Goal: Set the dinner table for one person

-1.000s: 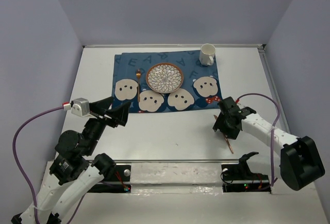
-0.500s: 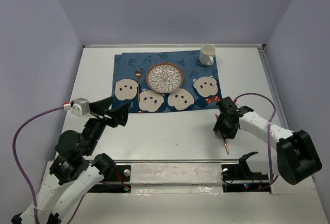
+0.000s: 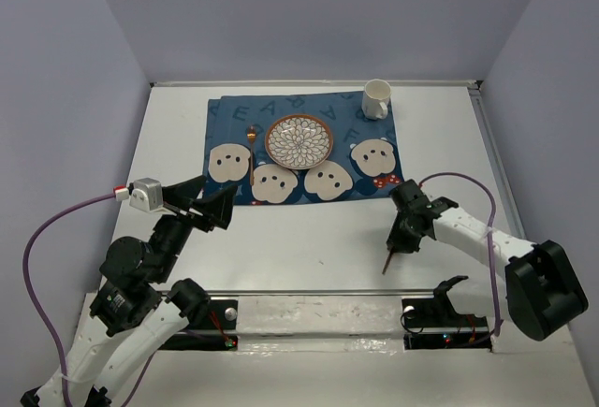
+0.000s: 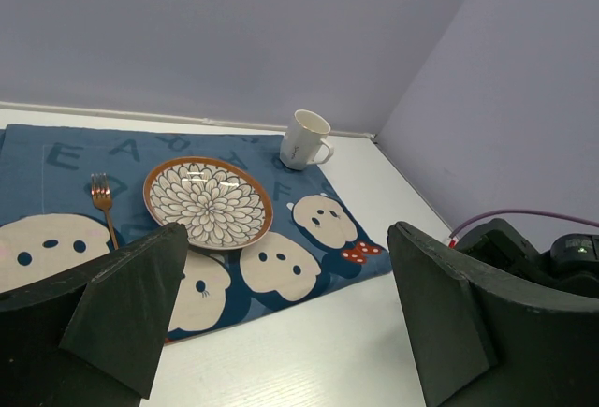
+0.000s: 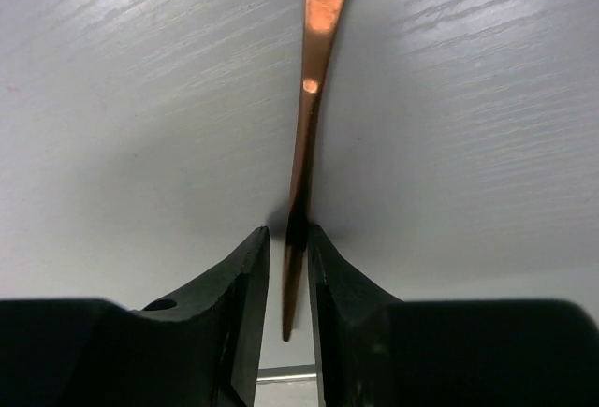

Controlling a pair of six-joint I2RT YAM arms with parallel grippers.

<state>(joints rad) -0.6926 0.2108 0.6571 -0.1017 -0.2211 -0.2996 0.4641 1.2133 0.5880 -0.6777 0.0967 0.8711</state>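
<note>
White and matte, the large rectangular dinner table (image 3: 309,239) spans the floor between pale lilac walls, showing faint streaked grain in the right wrist view. Over its near right part, the right gripper (image 5: 288,239) is closing around a slim copper-coloured metal utensil (image 5: 314,79); whether its tip touches the tabletop cannot be told. The left gripper (image 4: 290,332) hangs over the near left, fingers spread wide, holding nothing. Farther back lies a dark blue cloth mat (image 3: 234,115) with pale cartoon faces, bearing a round brown-rimmed petal-patterned plate (image 3: 299,140), a copper fork (image 4: 101,196) just left of it, and a white mug (image 3: 376,99) at its far right corner.
</note>
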